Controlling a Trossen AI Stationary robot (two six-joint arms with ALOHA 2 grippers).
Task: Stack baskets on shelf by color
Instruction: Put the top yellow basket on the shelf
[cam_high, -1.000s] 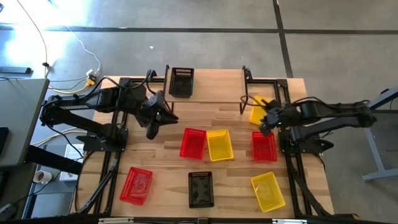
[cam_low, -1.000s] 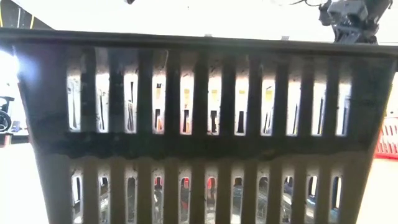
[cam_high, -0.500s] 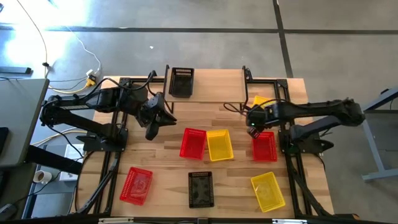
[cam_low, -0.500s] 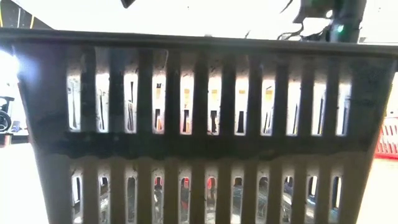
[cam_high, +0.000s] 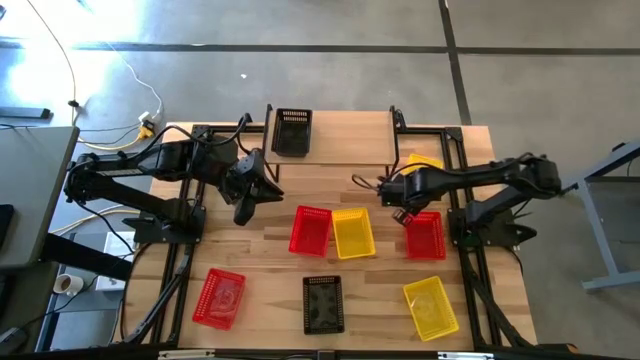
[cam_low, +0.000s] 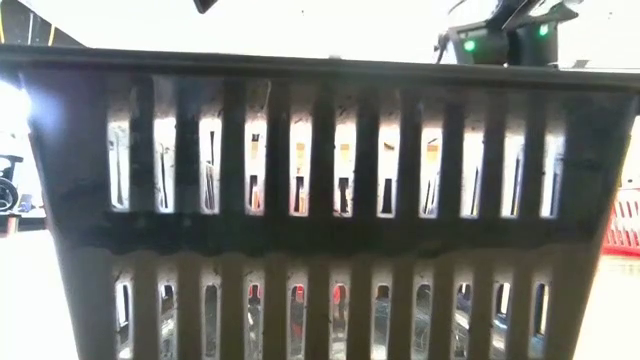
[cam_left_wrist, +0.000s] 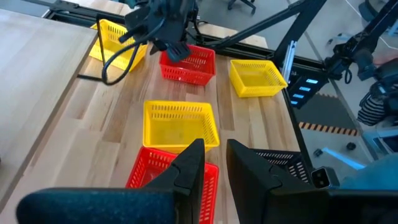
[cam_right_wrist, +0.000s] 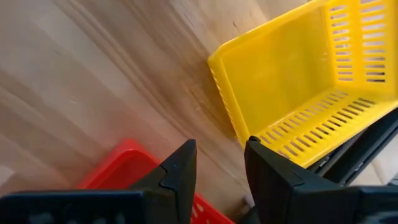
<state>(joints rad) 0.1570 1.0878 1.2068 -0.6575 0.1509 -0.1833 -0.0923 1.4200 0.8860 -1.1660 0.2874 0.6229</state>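
Filling low view, black basket (cam_low: 320, 200), blocking table

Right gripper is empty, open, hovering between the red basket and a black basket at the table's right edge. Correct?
Not quite. The right gripper is empty and open, next to the red basket, but the other basket is yellow, not black. The right wrist view shows it clearly; the high view agrees.

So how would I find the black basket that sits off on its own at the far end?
Start at the big wooden table seen from above and go to its far edge, left of centre. The black basket stands there alone, on the raised shelf. The other black basket sits at the near edge between a red one and a yellow one.
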